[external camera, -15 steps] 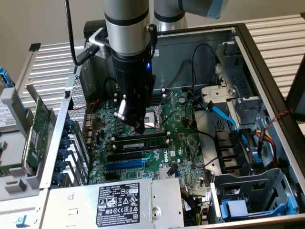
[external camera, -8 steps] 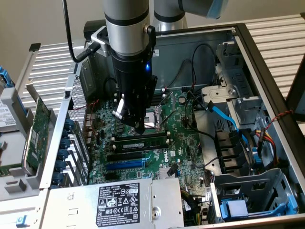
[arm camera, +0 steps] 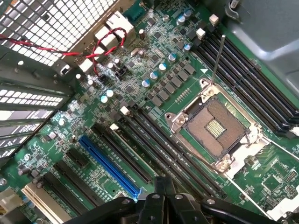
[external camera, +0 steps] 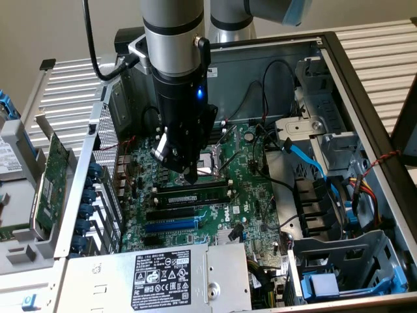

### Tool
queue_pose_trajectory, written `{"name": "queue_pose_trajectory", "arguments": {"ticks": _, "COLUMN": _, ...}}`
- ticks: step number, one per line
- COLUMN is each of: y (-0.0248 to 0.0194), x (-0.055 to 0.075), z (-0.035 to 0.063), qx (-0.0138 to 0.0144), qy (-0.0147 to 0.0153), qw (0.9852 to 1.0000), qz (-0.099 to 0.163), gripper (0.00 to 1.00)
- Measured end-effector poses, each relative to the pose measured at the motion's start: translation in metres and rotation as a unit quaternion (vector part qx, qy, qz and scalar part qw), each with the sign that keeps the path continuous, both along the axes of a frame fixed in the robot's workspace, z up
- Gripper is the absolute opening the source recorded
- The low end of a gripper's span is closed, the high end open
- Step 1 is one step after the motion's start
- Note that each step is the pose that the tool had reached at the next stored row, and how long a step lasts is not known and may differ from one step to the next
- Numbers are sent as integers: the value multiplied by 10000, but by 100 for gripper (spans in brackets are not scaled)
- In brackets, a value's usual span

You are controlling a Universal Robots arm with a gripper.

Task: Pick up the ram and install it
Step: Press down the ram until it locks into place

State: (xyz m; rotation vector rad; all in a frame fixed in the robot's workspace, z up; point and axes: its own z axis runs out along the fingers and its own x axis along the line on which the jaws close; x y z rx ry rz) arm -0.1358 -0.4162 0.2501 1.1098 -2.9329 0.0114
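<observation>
The ram (external camera: 212, 192) is a thin green stick seated along a black memory slot just in front of the CPU socket (external camera: 212, 162) on the motherboard. My gripper (external camera: 190, 177) hangs straight down over the stick's middle, shut, with its tip at the stick's top edge; whether it touches I cannot tell. Nothing is held between the fingers. In the wrist view my gripper (arm camera: 163, 185) sits over the row of black memory slots (arm camera: 154, 140) beside the open CPU socket (arm camera: 215, 128); I cannot pick the stick out among them there.
The open PC case has a power supply (external camera: 163, 277) at the front, drive cages (external camera: 345, 261) and a blue cable (external camera: 306, 160) on the exterior view's right, and a green expansion card (external camera: 52, 182) outside the case on its left. A blue card slot (external camera: 169, 225) lies in front of the memory slots.
</observation>
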Motion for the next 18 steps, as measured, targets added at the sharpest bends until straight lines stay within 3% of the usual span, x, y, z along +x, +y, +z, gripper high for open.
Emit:
{"name": "queue_pose_trajectory", "arguments": {"ticks": 4, "y": 0, "x": 0, "z": 0, "qx": 0, "qy": 0, "qw": 9996, "qz": -267, "gripper": 11}}
{"name": "queue_pose_trajectory", "arguments": {"ticks": 9, "y": 0, "x": 0, "z": 0, "qx": 0, "qy": 0, "qw": 9982, "qz": -604, "gripper": 11}}
{"name": "queue_pose_trajectory", "arguments": {"ticks": 18, "y": 0, "x": 0, "z": 0, "qx": -2, "qy": 0, "qw": 9929, "qz": -1186, "gripper": 11}}
